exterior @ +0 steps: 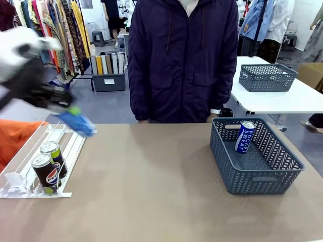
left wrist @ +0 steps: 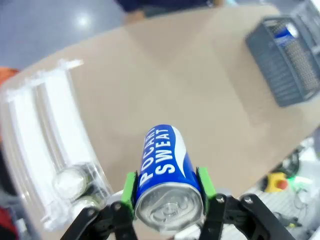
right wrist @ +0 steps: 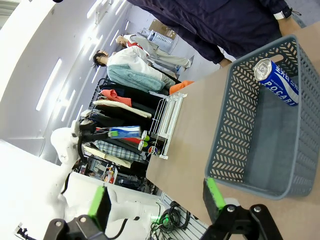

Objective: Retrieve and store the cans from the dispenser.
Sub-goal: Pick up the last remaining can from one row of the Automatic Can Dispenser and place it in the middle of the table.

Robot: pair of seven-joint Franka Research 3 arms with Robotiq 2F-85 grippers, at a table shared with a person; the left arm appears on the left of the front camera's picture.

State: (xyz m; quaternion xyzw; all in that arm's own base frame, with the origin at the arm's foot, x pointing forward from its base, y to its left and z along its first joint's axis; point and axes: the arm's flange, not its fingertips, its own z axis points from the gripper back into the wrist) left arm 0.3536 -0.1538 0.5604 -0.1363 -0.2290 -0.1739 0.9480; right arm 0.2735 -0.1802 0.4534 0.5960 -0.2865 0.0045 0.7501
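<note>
Far left over rack (exterior: 75,146): left tool (left wrist: 167,182) grips blue can (left wrist: 162,160); one can (exterior: 245,137) in basket (exterior: 257,176), two cans (exterior: 46,174) racked; right tool (right wrist: 155,192) open.

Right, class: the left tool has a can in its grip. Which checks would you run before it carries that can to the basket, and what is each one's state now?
1. Grip: left tool shut on the blue Pocari Sweat can, a pad on each side: ok.
2. Held can is above the dispenser, off its rails: ok.
3. Room in the mesh basket: the stored Pocari Sweat can leans at the far wall, with bare floor beside it: ok.
4. Right tool open, outside the basket: ok.
5. Person keeping hands away from the basket: cannot tell.
</note>
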